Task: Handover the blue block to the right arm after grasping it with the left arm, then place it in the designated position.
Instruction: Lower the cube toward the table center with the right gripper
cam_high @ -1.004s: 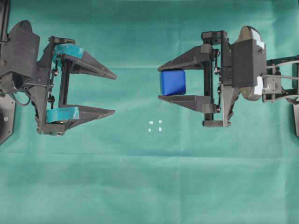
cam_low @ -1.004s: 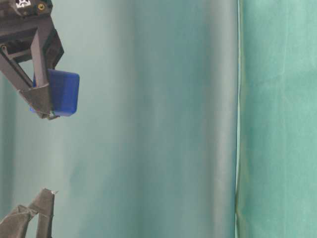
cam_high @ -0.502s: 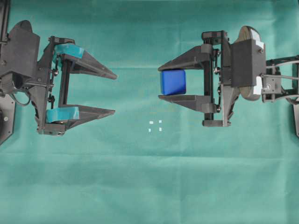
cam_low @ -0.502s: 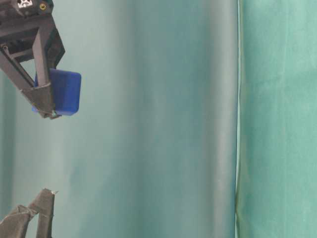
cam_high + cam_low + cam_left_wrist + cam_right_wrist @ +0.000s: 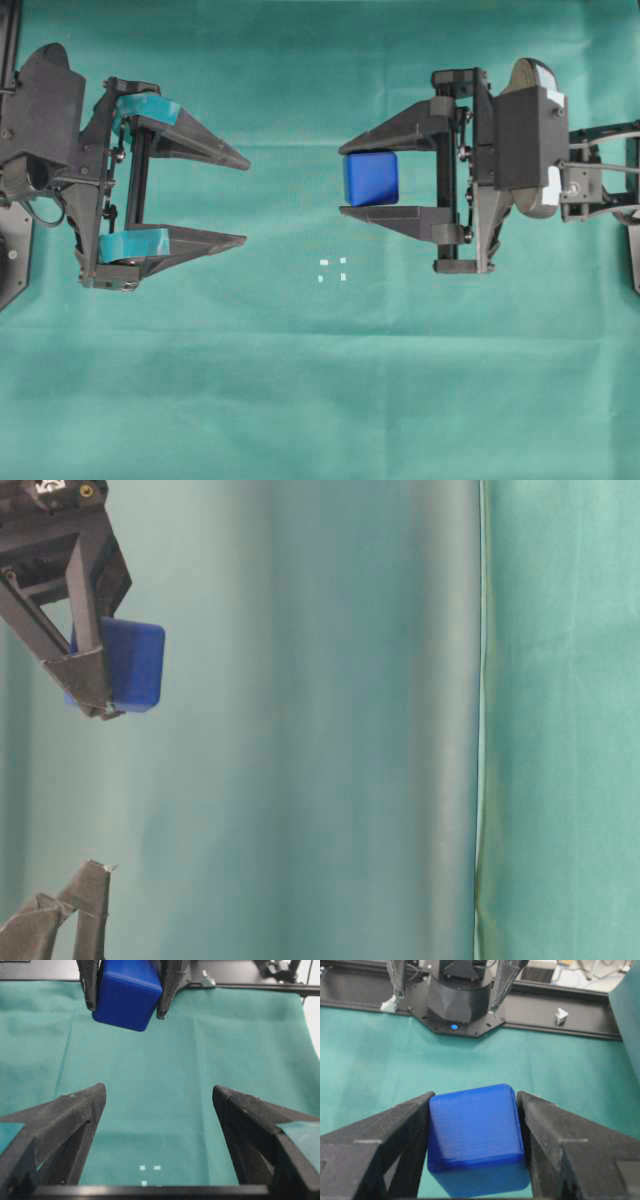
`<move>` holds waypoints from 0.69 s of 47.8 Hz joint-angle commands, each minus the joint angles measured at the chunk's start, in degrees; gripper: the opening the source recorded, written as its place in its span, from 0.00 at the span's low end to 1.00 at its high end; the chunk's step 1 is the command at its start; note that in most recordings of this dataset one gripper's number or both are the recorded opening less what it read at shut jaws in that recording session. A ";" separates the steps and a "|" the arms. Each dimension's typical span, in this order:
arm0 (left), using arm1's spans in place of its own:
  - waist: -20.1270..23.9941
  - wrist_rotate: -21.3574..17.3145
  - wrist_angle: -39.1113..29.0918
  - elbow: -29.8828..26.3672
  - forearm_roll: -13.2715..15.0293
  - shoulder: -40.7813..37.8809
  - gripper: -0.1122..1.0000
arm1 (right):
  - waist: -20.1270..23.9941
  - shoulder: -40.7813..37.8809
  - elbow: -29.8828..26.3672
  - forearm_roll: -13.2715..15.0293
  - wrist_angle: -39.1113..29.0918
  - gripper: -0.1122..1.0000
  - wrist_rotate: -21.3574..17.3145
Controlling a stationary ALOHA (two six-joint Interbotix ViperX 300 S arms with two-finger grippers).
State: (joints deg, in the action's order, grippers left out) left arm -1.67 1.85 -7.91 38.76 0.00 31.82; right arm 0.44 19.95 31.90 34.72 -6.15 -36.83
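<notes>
The blue block (image 5: 370,178) hangs above the green cloth, pinched between the all-black fingers of my right gripper (image 5: 342,180), which is shut on it. The right wrist view shows the blue block (image 5: 475,1135) filling the gap between both pads. My left gripper (image 5: 246,202), with teal bands, is open and empty, well to the left of the block and facing it. In the left wrist view the blue block (image 5: 127,992) sits ahead and high, beyond the open left gripper (image 5: 159,1090). The designated position (image 5: 332,270), tiny white marks, lies on the cloth below the gap between the arms.
Green cloth (image 5: 320,400) covers the whole table. From table level the held blue block (image 5: 135,665) hangs well above the cloth. A black rail (image 5: 580,1022) and the left arm's base (image 5: 457,1000) stand at the far edge.
The right gripper with the block has drifted only a hair. The left gripper has not moved.
</notes>
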 commanded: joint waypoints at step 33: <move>0.18 0.09 0.44 -0.97 -0.18 0.26 1.00 | 2.99 0.70 -1.32 -9.14 -18.28 0.60 -0.88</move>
State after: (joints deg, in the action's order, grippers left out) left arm -1.67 1.85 -7.91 38.76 0.00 31.73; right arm 2.90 19.95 31.90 27.16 -21.71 -37.62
